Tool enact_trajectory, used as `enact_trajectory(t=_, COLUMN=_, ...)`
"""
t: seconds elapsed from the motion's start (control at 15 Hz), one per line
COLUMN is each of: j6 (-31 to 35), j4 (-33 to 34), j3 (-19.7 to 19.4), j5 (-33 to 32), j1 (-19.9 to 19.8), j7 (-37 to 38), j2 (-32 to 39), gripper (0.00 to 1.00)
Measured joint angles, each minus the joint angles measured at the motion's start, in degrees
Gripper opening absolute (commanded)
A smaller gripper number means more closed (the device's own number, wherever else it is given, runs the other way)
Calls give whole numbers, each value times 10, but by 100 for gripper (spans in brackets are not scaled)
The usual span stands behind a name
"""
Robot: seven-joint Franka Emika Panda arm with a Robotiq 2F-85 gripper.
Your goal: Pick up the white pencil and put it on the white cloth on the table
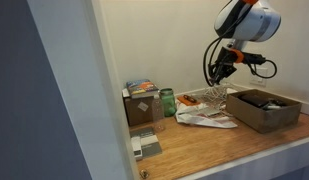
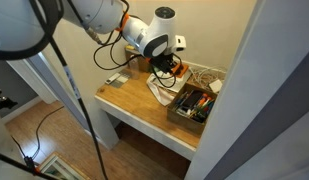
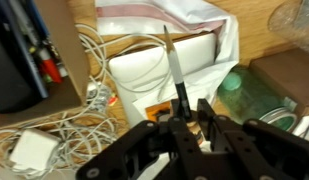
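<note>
My gripper (image 3: 190, 108) is shut on a thin pale pencil (image 3: 174, 70) that sticks out straight from the jaws. In the wrist view it hangs over the white cloth (image 3: 159, 62), a folded white piece lying on the wooden table (image 3: 259, 25). In both exterior views the gripper (image 1: 222, 72) (image 2: 166, 62) is raised above the table (image 1: 209, 145) (image 2: 134, 105), over the cloth (image 1: 208, 118). The pencil is too small to make out in the exterior views.
An open brown box (image 1: 264, 110) (image 2: 191, 103) with tools stands beside the cloth. A green glass jar (image 1: 167, 101) (image 3: 256, 95) and a cardboard box (image 1: 142, 106) stand near the back wall. White cables (image 3: 54, 115) and a charger (image 3: 29, 152) lie nearby.
</note>
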Motion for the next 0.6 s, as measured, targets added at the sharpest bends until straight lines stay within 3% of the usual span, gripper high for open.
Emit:
enact_trajectory(t=0.27, j6=0, j4=0, j3=55, j5=58, j1=0, j7=-103, j2=7, gripper=5)
enact_trajectory(t=0.6, j6=0, j4=13, j3=79, j5=69, j1=5, j7=-128, j2=40, gripper=5)
